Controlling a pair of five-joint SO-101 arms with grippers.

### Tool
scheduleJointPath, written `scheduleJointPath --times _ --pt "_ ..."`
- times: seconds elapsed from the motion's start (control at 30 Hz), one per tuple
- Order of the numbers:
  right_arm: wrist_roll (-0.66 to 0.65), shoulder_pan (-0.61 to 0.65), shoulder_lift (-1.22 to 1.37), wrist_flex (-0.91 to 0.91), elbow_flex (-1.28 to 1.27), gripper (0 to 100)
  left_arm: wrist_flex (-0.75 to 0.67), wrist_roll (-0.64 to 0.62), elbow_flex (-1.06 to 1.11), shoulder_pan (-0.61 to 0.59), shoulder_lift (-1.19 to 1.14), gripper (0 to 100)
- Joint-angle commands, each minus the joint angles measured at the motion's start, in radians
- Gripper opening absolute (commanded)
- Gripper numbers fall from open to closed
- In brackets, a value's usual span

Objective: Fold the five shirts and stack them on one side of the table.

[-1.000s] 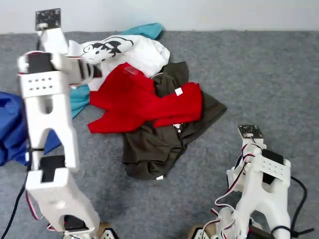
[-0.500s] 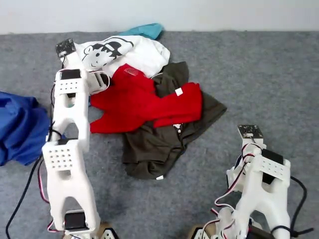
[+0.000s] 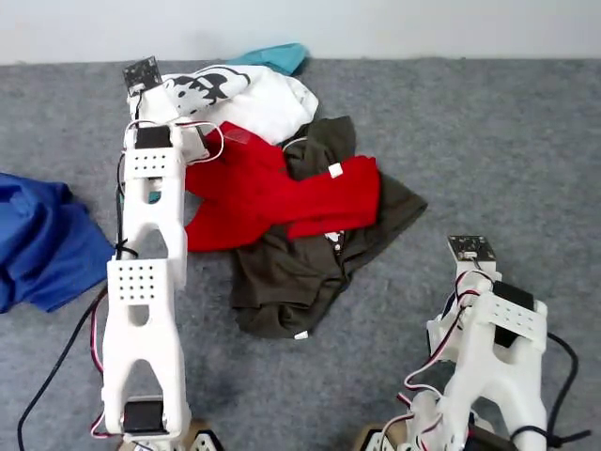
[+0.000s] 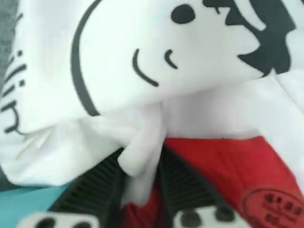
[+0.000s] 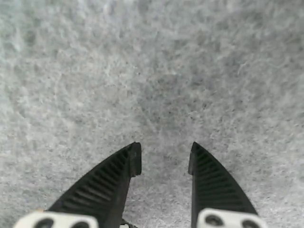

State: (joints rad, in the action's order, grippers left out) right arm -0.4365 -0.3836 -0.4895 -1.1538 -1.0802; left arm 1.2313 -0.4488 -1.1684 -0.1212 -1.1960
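The left tool [image 4: 141,164] pinches a bunched fold of the white shirt [image 3: 254,99], which has a cartoon face print and touches the far edge of the red shirt [image 3: 272,188]. A teal shirt [image 3: 277,56] peeks out beyond the white one. The dark olive shirt [image 3: 300,272] lies partly under the red shirt, and the blue shirt [image 3: 47,244] sits well apart from it. The right tool [image 5: 161,159], jaws spread, hovers over bare grey surface [image 3: 488,132].
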Motion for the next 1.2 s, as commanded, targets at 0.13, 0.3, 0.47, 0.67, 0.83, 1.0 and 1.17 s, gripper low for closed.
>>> scheduleJointPath --times 0.13,0.3,0.47,0.67,0.83,1.0,1.17 --pt "0.006 -0.008 0.001 0.008 0.002 17.8 0.377 0.000 -0.513 -0.135 0.057 1" --pt "0.006 -0.008 0.001 0.010 0.002 17.8 0.525 0.003 -0.483 -0.256 0.242 1" --pt "0.006 -0.008 0.001 0.010 0.002 17.8 0.525 0.002 -0.510 -0.404 0.443 1" --pt "0.008 -0.007 0.001 0.010 0.002 17.8 0.525 0.002 -0.504 -0.508 0.703 1" --pt "0.008 -0.007 0.001 0.010 0.002 17.8 0.525 0.002 -0.504 -0.605 0.853 1" --pt "0.008 -0.007 0.001 0.010 0.002 17.8 0.522 0.003 -0.507 -0.666 0.950 1" --pt "0.008 -0.007 0.001 0.008 0.002 17.8 0.523 0.003 -0.483 -0.678 0.948 1"
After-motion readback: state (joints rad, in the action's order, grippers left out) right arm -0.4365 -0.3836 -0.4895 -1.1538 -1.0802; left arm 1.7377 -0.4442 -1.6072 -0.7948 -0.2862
